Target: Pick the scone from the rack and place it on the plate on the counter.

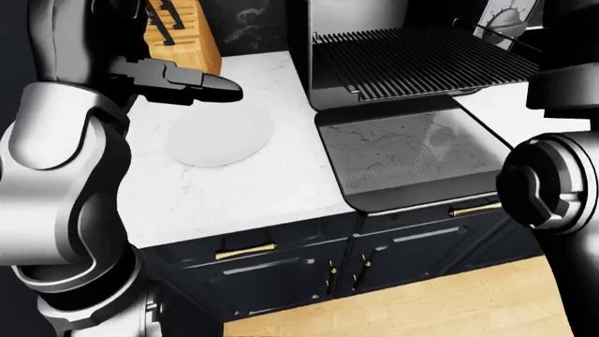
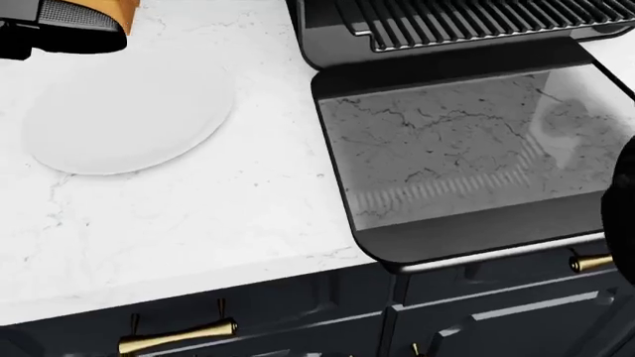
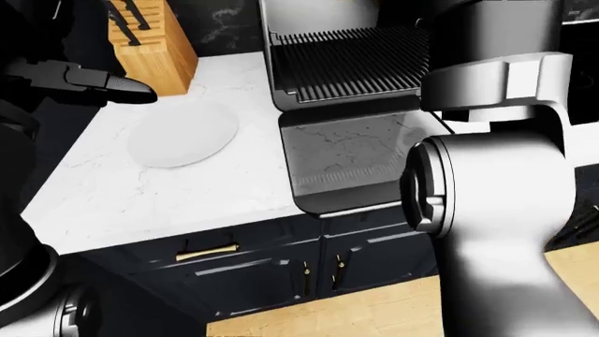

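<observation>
Kitchen, simulator render: white marble counter (image 1: 253,189), dark cabinets (image 1: 281,270) with brass handles, open oven with rack (image 1: 421,60), knife block (image 3: 149,45) far left, wood floor (image 1: 421,309).

A wooden knife block (image 3: 149,49) stands upright — above navy cabinets (image 1: 281,267).

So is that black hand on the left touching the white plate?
No. In the left-eye view the left hand has its fingertips near the plate's top edge, but the head view shows a gap.
</observation>
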